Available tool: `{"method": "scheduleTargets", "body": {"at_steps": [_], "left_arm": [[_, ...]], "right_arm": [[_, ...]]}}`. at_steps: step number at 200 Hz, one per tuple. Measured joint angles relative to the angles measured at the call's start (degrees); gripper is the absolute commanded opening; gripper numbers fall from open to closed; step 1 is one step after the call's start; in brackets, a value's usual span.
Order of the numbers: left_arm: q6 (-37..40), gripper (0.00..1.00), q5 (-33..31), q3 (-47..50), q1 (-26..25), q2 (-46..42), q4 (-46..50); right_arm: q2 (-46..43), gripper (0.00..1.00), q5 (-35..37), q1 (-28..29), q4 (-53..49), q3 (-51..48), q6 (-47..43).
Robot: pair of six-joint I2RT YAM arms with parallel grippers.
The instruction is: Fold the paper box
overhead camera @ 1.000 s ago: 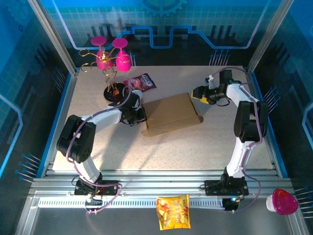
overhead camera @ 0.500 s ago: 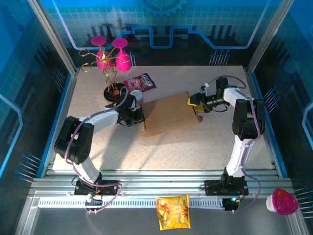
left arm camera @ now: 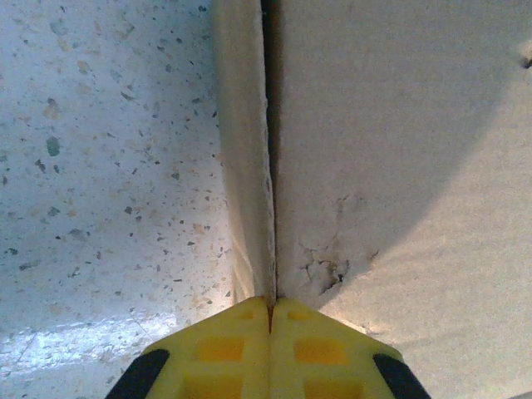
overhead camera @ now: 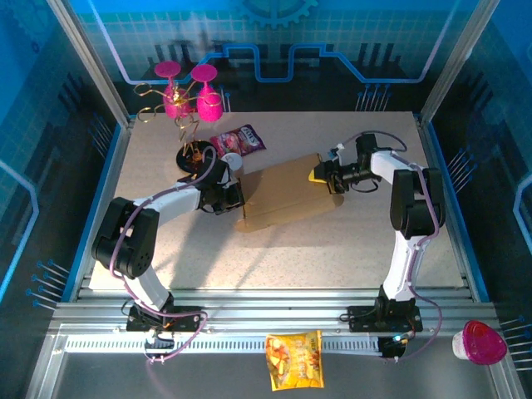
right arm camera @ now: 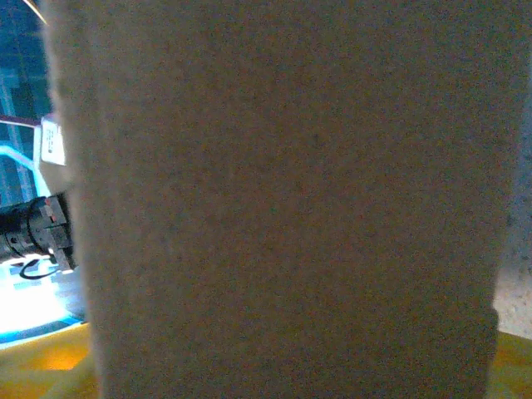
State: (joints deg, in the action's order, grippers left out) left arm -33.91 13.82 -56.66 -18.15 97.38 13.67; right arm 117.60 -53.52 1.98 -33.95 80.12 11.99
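Overhead, the paper box (overhead camera: 287, 195) lies near the middle of the speckled table (overhead camera: 349, 241), between my two arms, set at a slant; it reads as one shallow brown slab with a broad top panel lying over it, so I judge the main folds made and the closing of the edges left to do; a small tab juts from its near left corner.

My left gripper (overhead camera: 235, 194) sits at the box's left edge; in its wrist view the yellow fingers (left arm camera: 224, 349) are pressed together, tips touching the cardboard where two panels meet along a dark, narrow seam; that seam is not fully closed, and the paper near my tips is scuffed and dimpled.

My right gripper (overhead camera: 320, 176) is at the box's right edge; in its wrist view matte cardboard stands close and blurred, with yellow finger pads (right arm camera: 41, 366) low at either side of it; they stand wide, but whether they squeeze the panel I cannot tell.

The cardboard is plain, fibrous, dull brown, with straight cut edges; the table is pale, glossy, flecked stone pattern.
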Motion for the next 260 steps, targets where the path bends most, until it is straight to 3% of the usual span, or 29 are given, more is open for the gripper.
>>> {"method": "scheduleTargets", "body": {"at_steps": [13,42,67,98,137,213,260], "left_arm": [[-0.07,0.05,-0.07,0.02,0.09,-0.07,-0.07],[-0.98,0.38,-1.11,1.18,0.42,-1.95,-0.13],[-5.38,0.58,-1.51,2.62,1.66,-7.08,-0.02],[-11.37,0.6,0.85,2.8,6.8,-12.74,-1.7],[-16.92,0.61,5.75,4.39,11.67,-13.09,-1.81],[-26.4,0.72,15.89,11.15,12.15,-5.64,-11.67],[-39.43,0.72,19.3,16.81,11.78,-2.64,-22.97]], "right_arm": [[0.0,0.66,-0.35,0.0,0.57,-0.85,0.98],[-0.98,0.61,-1.18,0.52,1.64,-2.71,4.94],[-1.79,0.6,-1.62,1.03,1.84,-3.32,9.86],[-1.88,0.58,-2.84,1.07,1.7,-4.09,15.87],[-1.88,0.53,-4.61,0.68,-1.88,-4.28,20.55],[-4.74,0.51,-6.71,-1.44,-13.25,-7.32,23.8],[-4.9,0.51,-8.46,-2.32,-12.96,-9.99,26.75]]}}
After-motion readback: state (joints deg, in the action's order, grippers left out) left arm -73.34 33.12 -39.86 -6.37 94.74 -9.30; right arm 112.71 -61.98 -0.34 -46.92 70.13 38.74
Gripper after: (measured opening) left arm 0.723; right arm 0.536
